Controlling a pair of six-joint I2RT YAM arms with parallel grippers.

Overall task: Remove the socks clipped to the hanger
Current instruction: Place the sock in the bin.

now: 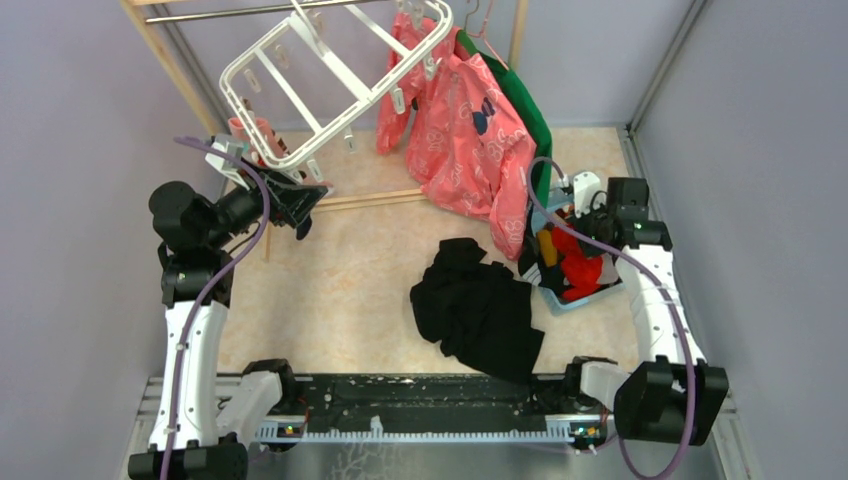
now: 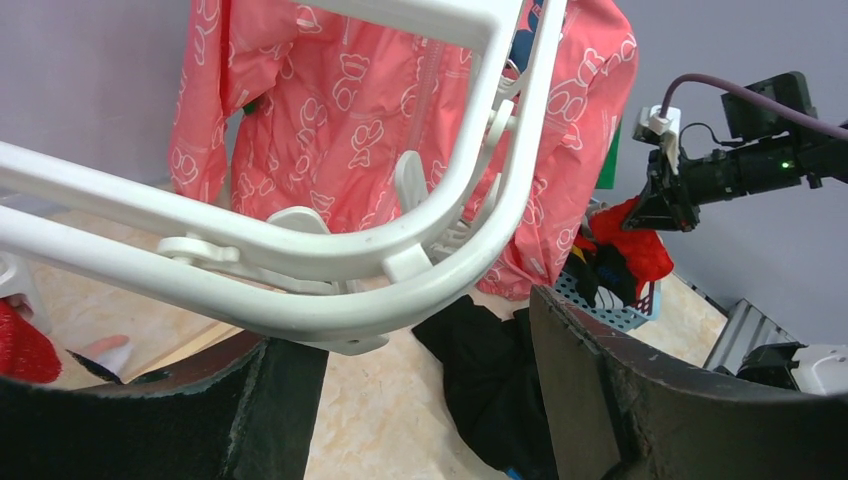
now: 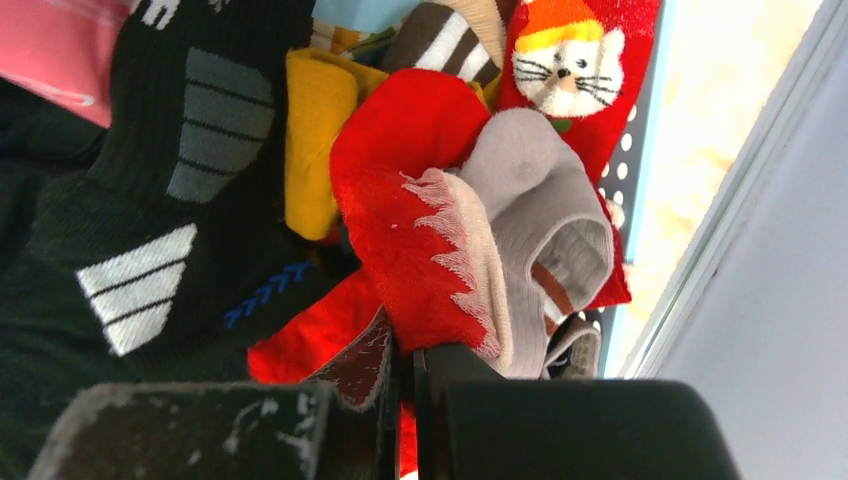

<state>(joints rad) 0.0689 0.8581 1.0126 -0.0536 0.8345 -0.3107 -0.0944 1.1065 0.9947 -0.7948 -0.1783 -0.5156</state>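
One red sock (image 3: 400,230) is dangling over the basket (image 1: 570,300), pinched in the pressed-together right claw (image 3: 405,360); left claw (image 2: 425,395) is sitting spread under the hanger (image 2: 200,290) corner.
Socks are looking soft, light and floppy, so I'd be gripping at the cuff and pulling gently.

Bystanders on a beige tabletop (image 1: 340,280), lilac walls (image 1: 70,110) around.
At the back, under a metal rod (image 1: 230,12) in a wooden frame (image 1: 165,65): hanging pink jacket (image 1: 465,140) with white print, green garment (image 1: 527,110) just behind it. Mid-table, a crumpled black cloth heap (image 1: 480,310), near the jacket's lower edge. Just beside the heap on the right, a pale blue perforated basket (image 1: 575,300).
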